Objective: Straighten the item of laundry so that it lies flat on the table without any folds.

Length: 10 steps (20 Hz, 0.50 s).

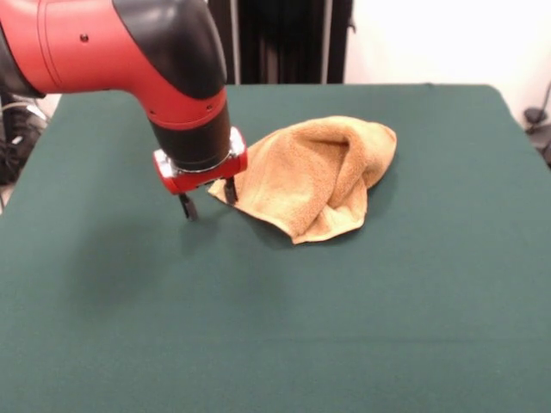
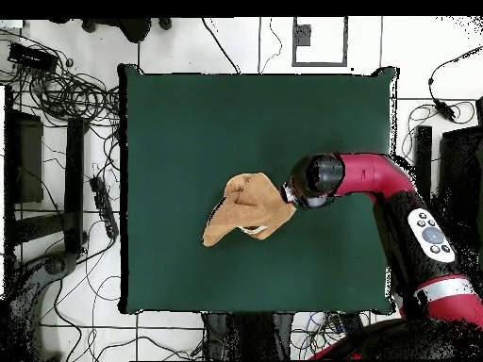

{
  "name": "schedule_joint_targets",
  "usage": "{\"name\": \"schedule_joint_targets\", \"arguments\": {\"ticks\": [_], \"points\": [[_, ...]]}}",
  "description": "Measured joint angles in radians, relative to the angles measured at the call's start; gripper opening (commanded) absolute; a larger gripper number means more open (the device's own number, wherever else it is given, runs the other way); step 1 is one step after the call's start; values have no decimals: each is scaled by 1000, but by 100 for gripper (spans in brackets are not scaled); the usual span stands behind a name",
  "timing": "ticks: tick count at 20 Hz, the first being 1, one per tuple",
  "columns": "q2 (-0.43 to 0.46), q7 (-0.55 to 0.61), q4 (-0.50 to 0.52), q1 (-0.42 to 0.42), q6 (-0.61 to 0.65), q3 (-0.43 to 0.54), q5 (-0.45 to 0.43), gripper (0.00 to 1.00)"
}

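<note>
claw (image 1: 208, 200) is spread, two dark fingertips (image 1: 187, 207) apart, tips down at the table (image 1: 275, 327). one tip sits at the towel (image 1: 314, 174) corner, touching or just beside it, can't tell which; nothing pinched between them. towel is bunched and folded over itself near the table's middle, well clear of all four edges. arm (image 2: 377, 179) comes in over one side edge.
</note>
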Motion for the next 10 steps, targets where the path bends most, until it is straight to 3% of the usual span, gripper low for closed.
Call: {"name": "schedule_joint_targets", "arguments": {"ticks": [10], "points": [[-22,0,18,-1,-13,11,14,100]]}}
